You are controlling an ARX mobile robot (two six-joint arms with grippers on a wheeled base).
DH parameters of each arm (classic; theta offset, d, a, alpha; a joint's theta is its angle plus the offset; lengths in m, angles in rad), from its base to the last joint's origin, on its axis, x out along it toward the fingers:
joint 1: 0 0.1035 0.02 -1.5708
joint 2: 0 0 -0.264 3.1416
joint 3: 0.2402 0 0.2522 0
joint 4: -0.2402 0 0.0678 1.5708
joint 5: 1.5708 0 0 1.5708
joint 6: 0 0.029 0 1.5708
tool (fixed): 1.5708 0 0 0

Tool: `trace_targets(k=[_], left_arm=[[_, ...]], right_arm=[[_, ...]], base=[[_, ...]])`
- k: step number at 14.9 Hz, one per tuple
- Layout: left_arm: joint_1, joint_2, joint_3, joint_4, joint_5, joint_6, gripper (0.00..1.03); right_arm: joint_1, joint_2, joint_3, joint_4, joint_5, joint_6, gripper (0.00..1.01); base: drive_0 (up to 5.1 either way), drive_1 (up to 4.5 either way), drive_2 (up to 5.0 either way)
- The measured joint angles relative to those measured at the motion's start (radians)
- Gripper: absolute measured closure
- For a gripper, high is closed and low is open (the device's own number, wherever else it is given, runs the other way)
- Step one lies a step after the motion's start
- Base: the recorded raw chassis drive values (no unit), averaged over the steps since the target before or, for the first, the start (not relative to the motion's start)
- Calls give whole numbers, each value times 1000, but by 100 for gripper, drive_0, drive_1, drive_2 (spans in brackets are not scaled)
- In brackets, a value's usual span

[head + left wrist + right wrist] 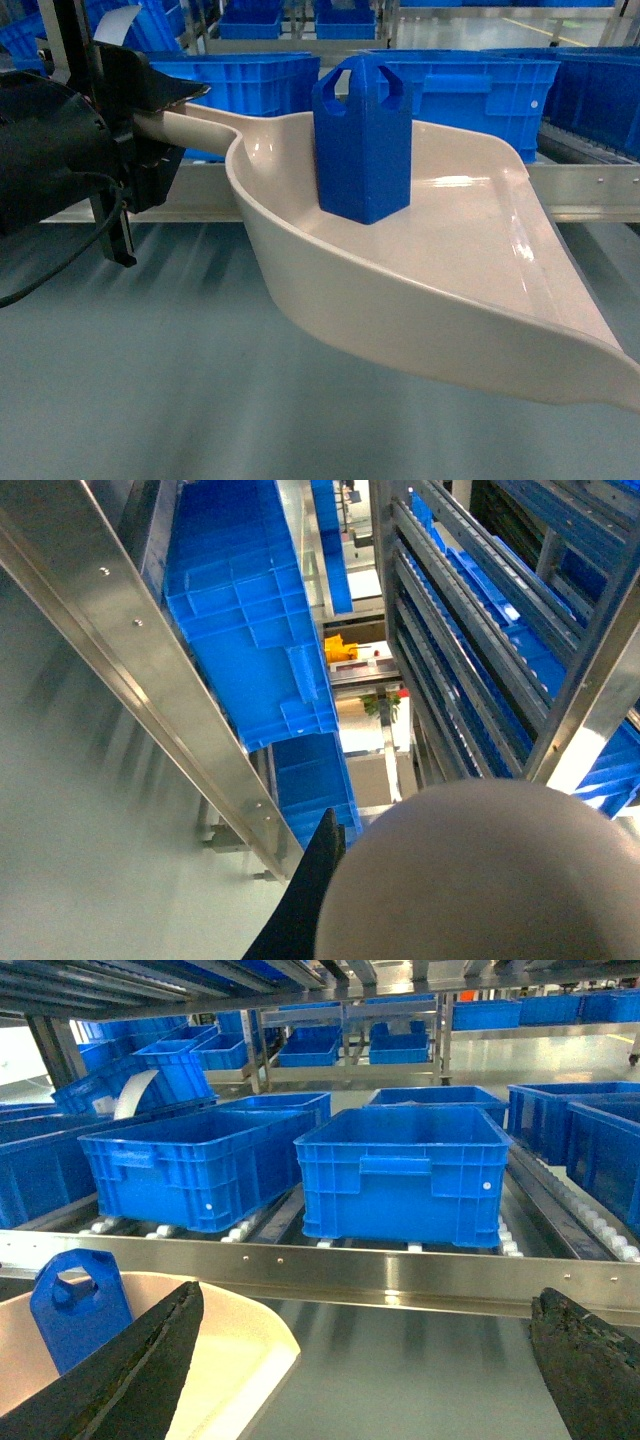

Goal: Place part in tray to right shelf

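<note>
Part (362,140) upright in tray (480,290), left pincer (150,130) gripping handle in head view

two dark, worn fingers (130,1370) of the right gripper (360,1360) frame the near edge, spread wide apart with nothing between them. behind the left finger stands the blue part (75,1305), upright in the beige tray (245,1345) at the near left. beyond runs the flat steel front rail (400,1275) of the right shelf, and on its white rollers (600,1230) sit two large blue crates (410,1170) side by side, with more crates farther back.
</note>
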Motion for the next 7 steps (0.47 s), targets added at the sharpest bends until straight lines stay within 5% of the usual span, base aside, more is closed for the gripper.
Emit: trace_targets(k=[7], left_arm=[[0,0,0,2,-1,0,91]], right_arm=[[0,0,0,-1,0,0,3]], base=[[-2,412,-416]])
